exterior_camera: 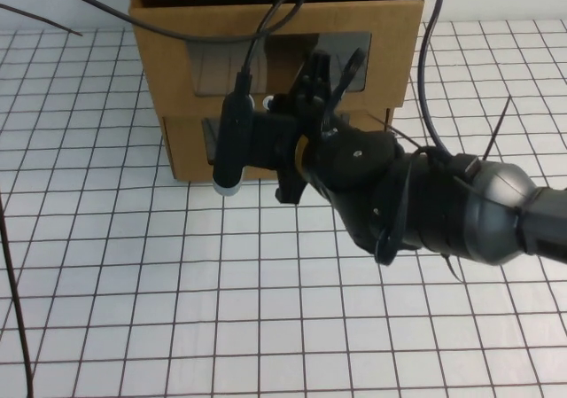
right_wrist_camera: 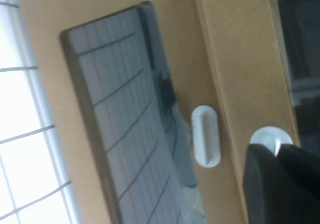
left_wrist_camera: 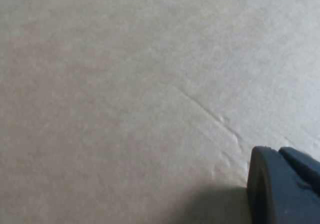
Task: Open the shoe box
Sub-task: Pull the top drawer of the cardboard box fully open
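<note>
Brown cardboard shoe box (exterior_camera: pixel 168 61) with dark windows stands at the middle of the desk's (exterior_camera: pixel 133 283) far edge. Left end effector (left_wrist_camera: pixel 282 189) hugs plain cardboard (left_wrist_camera: pixel 125 94); right end effector (exterior_camera: pixel 332 70) reaches the box front beside a white knob (right_wrist_camera: pixel 267 136). Neither's opening can be told.

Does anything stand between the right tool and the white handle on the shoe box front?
Nothing visible does. The right tool is right at the shoe box front, beside the white handle. The left tool is close to plain cardboard, out of the high view.
</note>
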Available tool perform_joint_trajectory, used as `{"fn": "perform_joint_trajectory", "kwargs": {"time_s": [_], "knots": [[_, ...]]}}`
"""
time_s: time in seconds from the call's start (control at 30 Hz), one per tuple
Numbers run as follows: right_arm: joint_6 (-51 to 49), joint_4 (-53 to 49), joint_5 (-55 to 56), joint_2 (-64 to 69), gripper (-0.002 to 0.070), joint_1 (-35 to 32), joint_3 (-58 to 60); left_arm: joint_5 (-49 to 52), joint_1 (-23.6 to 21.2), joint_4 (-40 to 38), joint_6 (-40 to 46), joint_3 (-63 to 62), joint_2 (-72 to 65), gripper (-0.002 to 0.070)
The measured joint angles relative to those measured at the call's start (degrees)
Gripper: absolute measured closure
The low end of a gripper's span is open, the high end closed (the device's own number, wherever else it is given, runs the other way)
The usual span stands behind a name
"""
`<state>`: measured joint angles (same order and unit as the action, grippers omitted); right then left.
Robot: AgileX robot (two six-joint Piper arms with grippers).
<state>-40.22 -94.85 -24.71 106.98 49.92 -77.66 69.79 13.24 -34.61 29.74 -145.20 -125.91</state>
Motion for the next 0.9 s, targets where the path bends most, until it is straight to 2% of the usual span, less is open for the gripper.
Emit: {"fn": "perform_joint_trajectory", "kwargs": {"time_s": [0.9], "knots": [[-4.56, 5.61, -8.80, -15.98, 0.0670, 16.03, 20.62, 0.20, 0.00, 0.35, -0.66, -0.04, 0.00, 0.0677]]}}
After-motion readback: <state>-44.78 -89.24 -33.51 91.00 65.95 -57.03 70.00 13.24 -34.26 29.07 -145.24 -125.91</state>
